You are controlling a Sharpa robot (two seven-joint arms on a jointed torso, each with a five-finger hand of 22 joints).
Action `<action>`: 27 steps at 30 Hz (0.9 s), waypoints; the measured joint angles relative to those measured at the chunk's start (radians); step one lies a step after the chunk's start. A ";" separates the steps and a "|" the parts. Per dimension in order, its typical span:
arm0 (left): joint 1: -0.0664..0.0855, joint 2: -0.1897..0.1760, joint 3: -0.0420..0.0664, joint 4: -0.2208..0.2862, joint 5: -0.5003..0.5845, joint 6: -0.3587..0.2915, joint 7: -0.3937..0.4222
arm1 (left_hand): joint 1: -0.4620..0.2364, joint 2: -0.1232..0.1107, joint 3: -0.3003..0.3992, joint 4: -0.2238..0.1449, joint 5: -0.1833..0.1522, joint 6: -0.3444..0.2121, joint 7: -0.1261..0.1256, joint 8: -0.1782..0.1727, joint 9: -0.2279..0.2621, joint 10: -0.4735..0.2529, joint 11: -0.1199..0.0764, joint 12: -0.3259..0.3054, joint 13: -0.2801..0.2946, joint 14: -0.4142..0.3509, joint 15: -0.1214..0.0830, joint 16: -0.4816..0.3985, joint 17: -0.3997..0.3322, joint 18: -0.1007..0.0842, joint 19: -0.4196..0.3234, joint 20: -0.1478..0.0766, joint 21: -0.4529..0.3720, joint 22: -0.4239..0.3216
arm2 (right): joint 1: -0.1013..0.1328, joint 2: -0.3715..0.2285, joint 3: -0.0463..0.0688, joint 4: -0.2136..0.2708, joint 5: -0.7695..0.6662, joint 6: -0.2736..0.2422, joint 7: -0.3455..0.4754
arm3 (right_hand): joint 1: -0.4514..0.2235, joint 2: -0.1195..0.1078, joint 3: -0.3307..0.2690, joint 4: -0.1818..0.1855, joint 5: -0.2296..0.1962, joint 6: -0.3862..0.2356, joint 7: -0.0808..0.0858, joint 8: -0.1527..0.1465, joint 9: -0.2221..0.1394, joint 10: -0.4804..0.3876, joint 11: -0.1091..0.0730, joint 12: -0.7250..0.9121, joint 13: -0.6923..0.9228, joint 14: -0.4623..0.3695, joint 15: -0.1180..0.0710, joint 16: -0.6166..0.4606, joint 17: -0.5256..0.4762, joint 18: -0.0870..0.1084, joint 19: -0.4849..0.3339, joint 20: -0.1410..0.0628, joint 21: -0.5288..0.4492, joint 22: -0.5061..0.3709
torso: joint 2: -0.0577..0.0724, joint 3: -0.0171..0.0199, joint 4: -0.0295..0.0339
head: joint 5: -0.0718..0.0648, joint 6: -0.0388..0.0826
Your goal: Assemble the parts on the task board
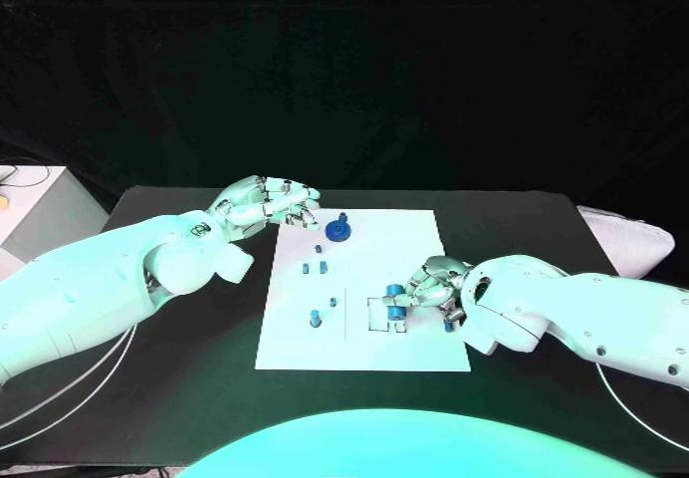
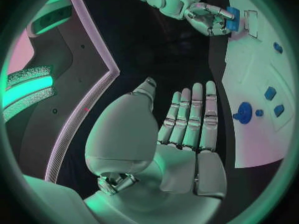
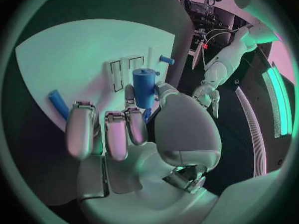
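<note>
- left hand (image 1: 273,204) at the task board (image 1: 387,224) far-left corner, fingers straight and together, holding nothing
- blue round part (image 1: 339,231) just beside it on the board
- right hand (image 1: 428,284) grasps a blue cylinder part (image 3: 144,87) over the board's right side; its middle is crossed by a finger

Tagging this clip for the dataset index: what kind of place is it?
Likely a robotics lab test bench, not a factory line: a black table against a dark backdrop, a white task board with small blue parts, and the right hand holding a blue cylinder.
</note>
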 measured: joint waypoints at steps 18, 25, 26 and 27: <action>0.000 0.000 0.000 0.003 -0.001 0.012 0.000 | 0.002 0.002 0.000 0.000 0.000 0.000 0.000 0.000 0.000 0.000 0.000 0.000 0.000 0.000 0.000 -0.003 0.000 0.000 0.000 0.000 -0.004 -0.002 | -0.022 0.082 -0.011 -0.074 -0.084 0.037 -0.009 | -0.023 -0.010 -0.009 -0.001 0.015 0.004 -0.004 0.011 -0.001 -0.004 -0.004 -0.007 0.000 0.000 0.000 0.000 0.000 0.000 0.000 0.000 -0.004 0.000 | 0.000 0.0004 -0.0018 | 0.009 0.000; 0.000 0.000 0.000 0.004 -0.001 0.016 0.000 | 0.004 0.004 0.000 0.000 0.000 0.000 0.000 0.000 0.000 0.000 0.000 0.000 0.000 0.000 0.000 -0.006 0.000 0.000 0.000 0.000 -0.008 -0.003 | -0.022 0.087 -0.011 -0.076 -0.113 0.049 -0.009 | -0.026 -0.007 -0.009 -0.001 0.015 0.004 -0.004 0.011 -0.001 -0.004 -0.004 -0.013 0.000 0.000 0.000 0.000 0.000 0.000 0.000 0.000 -0.008 0.000 | 0.000 0.0007 -0.0021 | 0.011 0.000; 0.000 -0.001 0.000 0.004 -0.001 0.016 0.000 | 0.004 0.004 0.000 0.000 0.000 0.000 0.000 0.000 0.000 0.000 0.000 0.000 0.000 0.000 0.000 -0.006 0.000 0.000 0.000 0.000 -0.008 -0.003 | -0.022 0.087 -0.011 -0.076 -0.116 0.050 -0.009 | -0.026 -0.007 -0.009 -0.001 0.015 0.004 -0.004 0.011 -0.001 -0.004 -0.004 -0.013 0.000 0.000 0.000 0.000 0.000 0.000 0.000 0.000 -0.008 0.000 | 0.000 0.0010 -0.0022 | 0.012 0.000; 0.000 -0.001 0.000 0.004 -0.001 0.017 0.000 | 0.004 0.004 0.000 0.000 0.000 0.000 0.000 0.000 0.000 0.000 0.000 0.000 0.000 0.000 0.000 -0.006 0.000 0.000 0.000 0.000 -0.008 -0.003 | -0.022 0.087 -0.011 -0.077 -0.120 0.052 -0.009 | -0.028 -0.005 -0.009 -0.001 0.015 0.004 -0.004 0.011 -0.001 -0.004 -0.004 -0.013 0.000 0.000 0.000 0.000 0.000 0.000 0.000 0.000 -0.008 0.000 | 0.000 0.0010 -0.0022 | 0.012 0.000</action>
